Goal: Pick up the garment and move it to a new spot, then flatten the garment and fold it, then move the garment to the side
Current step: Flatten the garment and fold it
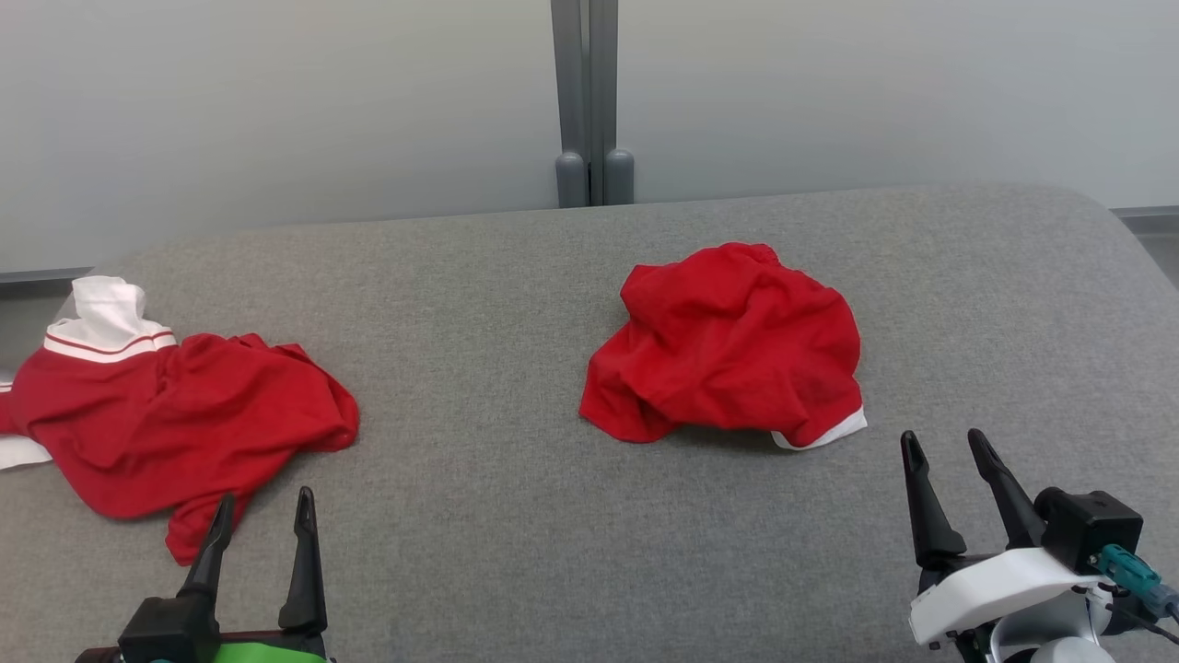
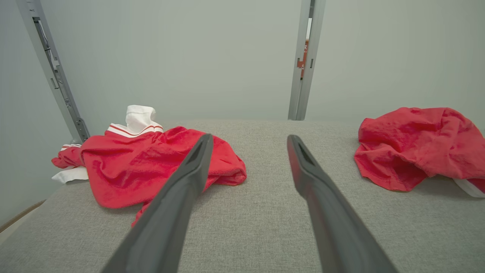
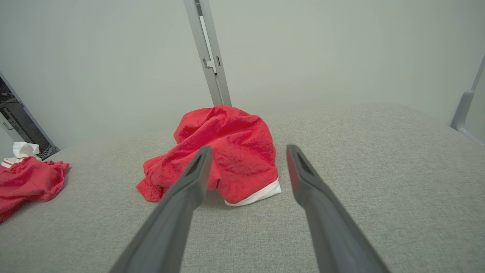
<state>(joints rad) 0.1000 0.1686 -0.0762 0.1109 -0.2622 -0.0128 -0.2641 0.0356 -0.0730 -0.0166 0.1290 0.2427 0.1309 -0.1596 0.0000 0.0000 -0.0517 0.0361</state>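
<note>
Two crumpled red garments with white trim lie on the grey fabric surface [image 1: 516, 285]. One garment [image 1: 728, 341] is bunched near the middle, a white hem edge showing at its front right; the right wrist view has it [image 3: 227, 144] just beyond and left of my right gripper [image 3: 249, 148]. The other garment [image 1: 175, 424] sprawls at the left edge, white striped collar at the back; it [image 2: 151, 163] lies just ahead and left of my left gripper [image 2: 249, 138]. Both the left gripper [image 1: 265, 499] and the right gripper [image 1: 943, 437] are open, holding nothing, above the near edge.
A pale wall with a grey vertical post [image 1: 588, 101] stands behind the surface. The surface's far right corner [image 1: 1087, 212] is rounded. Bare grey fabric stretches between the two garments and to the right of the middle one.
</note>
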